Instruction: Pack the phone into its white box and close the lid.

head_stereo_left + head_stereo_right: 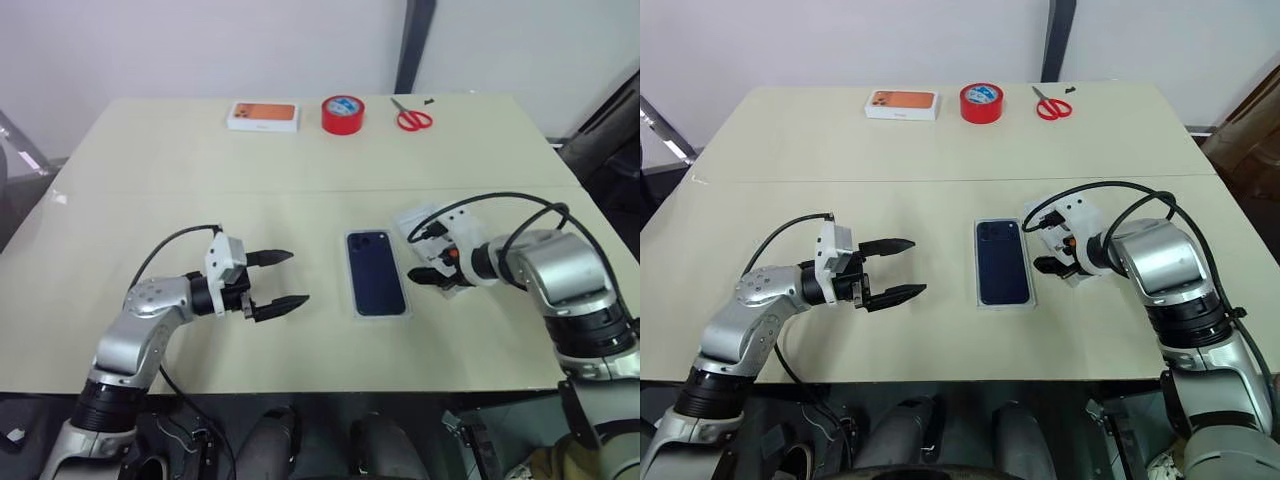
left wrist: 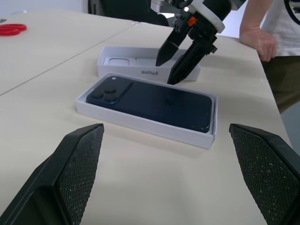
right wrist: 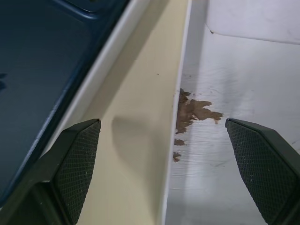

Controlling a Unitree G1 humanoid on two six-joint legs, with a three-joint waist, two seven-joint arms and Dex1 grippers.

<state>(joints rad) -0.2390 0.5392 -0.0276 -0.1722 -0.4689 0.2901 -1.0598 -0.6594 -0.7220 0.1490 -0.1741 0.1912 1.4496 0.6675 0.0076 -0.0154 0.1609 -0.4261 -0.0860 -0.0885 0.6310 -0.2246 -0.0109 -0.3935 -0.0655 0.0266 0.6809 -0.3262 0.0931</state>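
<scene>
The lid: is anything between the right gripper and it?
Nothing visible. The right gripper, fingers open, hangs directly over the upturned lid, beside the white box already holding the phone.

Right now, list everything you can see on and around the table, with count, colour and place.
phone: one, dark navy, lying in the white box at the table's middle front.
white box: one, white rim, around the phone.
lid: one, white, inside up, right of the box, under the right gripper.
carton: one, white with orange phone picture, far edge.
tape roll: one, red, far edge, right of the carton.
scissors: one, red handles, far edge, right of the tape.
table: one, beige.
person: one, standing beside the table.
left gripper: one, black, open, left of the box.
right gripper: one, black, open, over the lid.
</scene>
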